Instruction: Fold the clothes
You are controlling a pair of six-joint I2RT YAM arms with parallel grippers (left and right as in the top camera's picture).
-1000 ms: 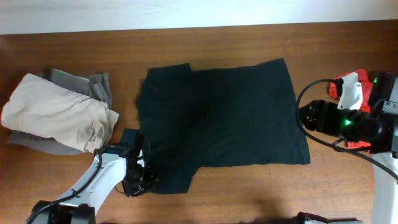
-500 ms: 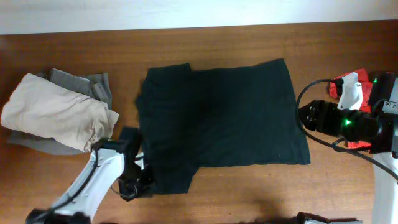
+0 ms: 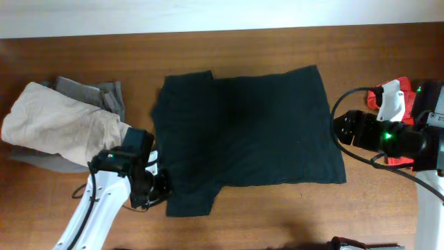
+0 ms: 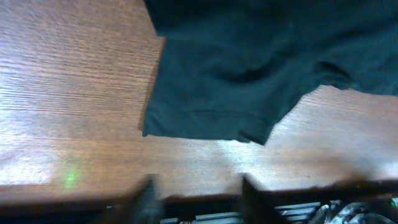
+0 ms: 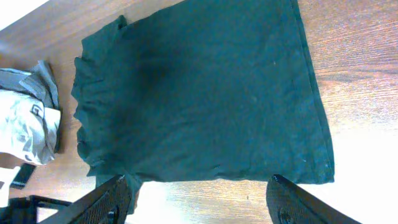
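Black fabric fills the middle of the overhead view: the T-shirt [image 3: 257, 132] lies spread flat on the brown wooden table [image 3: 277, 215], its hem to the right and its neck and short sleeves to the left. The left gripper [image 3: 156, 191] sits just beside the near sleeve at the shirt's lower left corner. The right gripper [image 3: 341, 130] hovers just off the hem on the right side, over a bright red garment [image 3: 411, 104] at the table's edge. A beige garment [image 3: 59, 128] rests on a grey garment [image 3: 97, 94] well to the left of the shirt.

From the left wrist, the sleeve of the T-shirt [image 4: 249, 68] lies flat on the wood with its hemmed edge nearest the camera. The left gripper [image 4: 196, 196] shows only as two blurred dark fingers [image 4: 145, 198] at the bottom of the frame; they seem parted, with bare wood between them and no cloth pinched.

From the right wrist, most of the T-shirt [image 5: 205, 93] is in sight, smooth across the body and slightly rumpled at the sleeve side. The right gripper [image 5: 199, 202] has its fingers [image 5: 109, 202] spread wide and grasps nothing. The grey [image 5: 37, 84] and beige [image 5: 22, 134] garments sit at the left edge.
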